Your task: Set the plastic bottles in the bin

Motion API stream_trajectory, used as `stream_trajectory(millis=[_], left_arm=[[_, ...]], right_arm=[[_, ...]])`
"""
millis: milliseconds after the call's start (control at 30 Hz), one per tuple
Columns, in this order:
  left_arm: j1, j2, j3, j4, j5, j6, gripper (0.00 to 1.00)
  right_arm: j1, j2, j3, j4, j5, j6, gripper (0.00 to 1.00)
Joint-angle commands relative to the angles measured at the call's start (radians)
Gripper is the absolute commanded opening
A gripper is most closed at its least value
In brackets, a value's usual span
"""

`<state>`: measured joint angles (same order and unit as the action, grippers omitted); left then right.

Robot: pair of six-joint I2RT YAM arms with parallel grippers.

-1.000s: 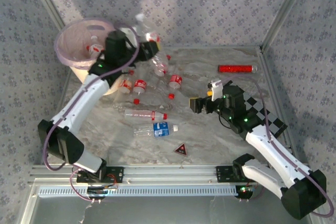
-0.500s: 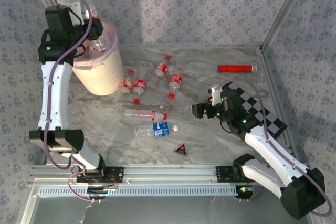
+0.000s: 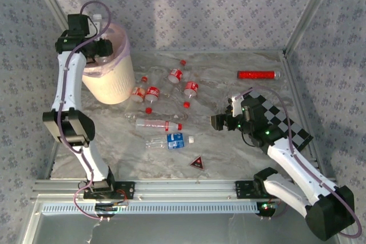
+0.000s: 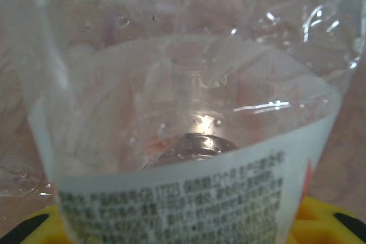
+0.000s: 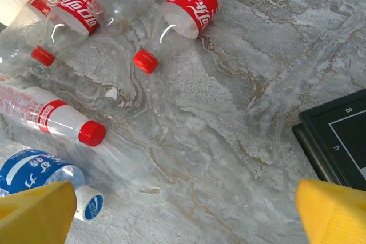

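Left arm is raised over the bin (image 3: 111, 81) at the far left corner of the desk (image 3: 229, 147).
- Left fingers (image 4: 321, 219) pinch a clear bottle (image 4: 183, 141) with a white printed label. In the wrist view it sits between the yellow pads and blocks what lies below.
- From the top view the bottle sits at the bin's mouth, by the pink liner (image 3: 119, 37).
- The arm hides most of the mouth, so I cannot tell what is inside the bin.

At least six other bottles (image 3: 159, 124) lie on the desk, outside the bin:
- Two red-labelled ones lie just beside the bin's wall.
- Two more red-labelled ones lie farther right.
- One long clear bottle with a red cap lies mid-desk.
- One blue-labelled bottle (image 5: 31, 170) with a white cap lies nearest the arm bases.
- The red caps are on the bottles' necks.

Right fingers (image 5: 35, 214) are spread wide, hold nothing, and hang low over bare desk to the right of the bottles. A checkerboard (image 5: 337, 135) lies just beside them on the right.

Also on the desk, apart from the bottles:
- a red tube (image 3: 258, 75) at the far right
- a dark triangle (image 3: 197, 162) at the near edge
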<state>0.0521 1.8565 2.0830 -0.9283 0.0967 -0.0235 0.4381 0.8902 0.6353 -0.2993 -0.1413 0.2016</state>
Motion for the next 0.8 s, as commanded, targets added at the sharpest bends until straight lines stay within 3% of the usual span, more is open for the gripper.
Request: stream_trajectory(millis=[0,333,400,533,667,767], left_arm=[[0.006,0.050,0.068,-0.073,0.030,0.051,0.00],[0.022,0.148,0.042,-0.060,0.115,0.039,0.00],[0.021,0.150,0.034,-0.050,0.115,0.032,0.14],[0.021,0.154,0.043,-0.050,0.127,0.028,0.54],[0.022,0.164,0.071,-0.069,0.127,0.034,0.77],[0.022,0.159,0.090,-0.082,0.135,0.033,0.88]], right_arm=[[-0.008,-0.011,-0.008,-0.020,0.020,-0.004,1.00],[-0.016,-0.008,-0.008,-0.037,0.026,0.005,1.00],[-0.020,-0.007,-0.008,-0.038,0.024,0.011,1.00],[-0.028,0.004,-0.008,-0.034,0.018,0.022,1.00],[-0.035,0.021,-0.006,-0.031,0.012,0.030,1.00],[-0.039,0.026,-0.005,-0.034,0.012,0.040,1.00]])
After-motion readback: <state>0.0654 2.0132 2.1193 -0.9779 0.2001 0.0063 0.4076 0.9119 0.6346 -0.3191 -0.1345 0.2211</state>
